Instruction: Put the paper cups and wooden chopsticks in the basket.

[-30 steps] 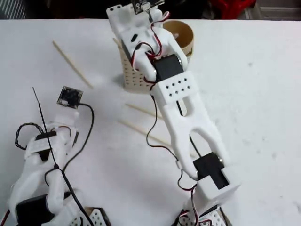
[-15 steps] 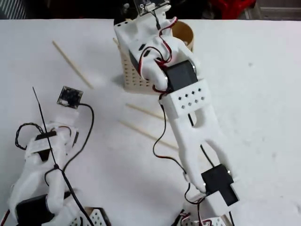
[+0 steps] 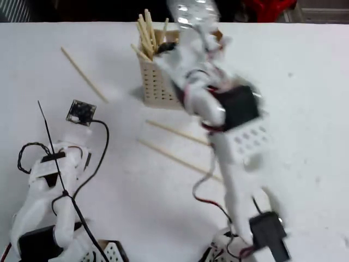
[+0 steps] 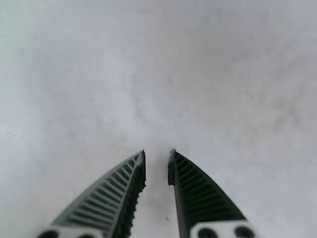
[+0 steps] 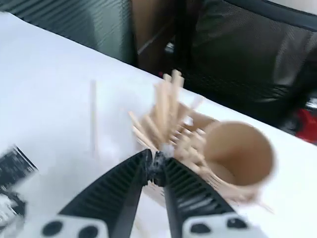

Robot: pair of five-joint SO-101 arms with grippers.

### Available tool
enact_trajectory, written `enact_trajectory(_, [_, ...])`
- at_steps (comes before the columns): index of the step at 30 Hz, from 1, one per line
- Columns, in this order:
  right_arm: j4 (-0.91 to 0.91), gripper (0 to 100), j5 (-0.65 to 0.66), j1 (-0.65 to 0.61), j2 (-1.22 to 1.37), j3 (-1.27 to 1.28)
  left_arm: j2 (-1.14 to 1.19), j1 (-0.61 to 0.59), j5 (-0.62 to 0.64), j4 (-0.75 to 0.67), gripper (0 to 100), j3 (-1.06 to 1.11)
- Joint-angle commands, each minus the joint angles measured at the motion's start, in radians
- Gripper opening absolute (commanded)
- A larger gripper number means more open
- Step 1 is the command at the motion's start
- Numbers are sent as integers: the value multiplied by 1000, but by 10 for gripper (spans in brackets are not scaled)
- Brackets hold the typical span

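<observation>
**A:** Where do the cups and chopsticks sit?

**B:** A bundle of chopsticks [image 3: 146,33] stands upright in the basket [image 3: 155,87] at the far side of the table [image 3: 305,82]. A paper cup [image 5: 240,148] stands beside them, its mouth facing up. Three loose chopsticks [image 3: 83,73] [image 3: 177,132] [image 3: 174,157] lie flat on the table.

**A:** And the grippers?

**B:** The right gripper [image 5: 157,157] hangs above the basket, tips drawn together and gripping nothing. The left gripper [image 4: 157,153] is above bare table with a narrow gap between its tips.
</observation>
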Motion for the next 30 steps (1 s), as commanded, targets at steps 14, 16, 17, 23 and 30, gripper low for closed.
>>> enact_trajectory(14, [35,116,568,651,366,-44,-31,16,-11,-15,98,-6])
enact_trajectory(16, [-19,135,568,661,433,-44,-31,16,-11,-15,98,-6])
enact_trajectory(17, [-44,134,568,659,466,-44,-31,16,-11,-15,98,-6])
enact_trajectory(23, [-278,137,578,630,618,-52,-31,16,-11,-15,98,-6])
enact_trajectory(30, [-398,135,568,542,791,-52,-31,16,-11,-15,98,-6])
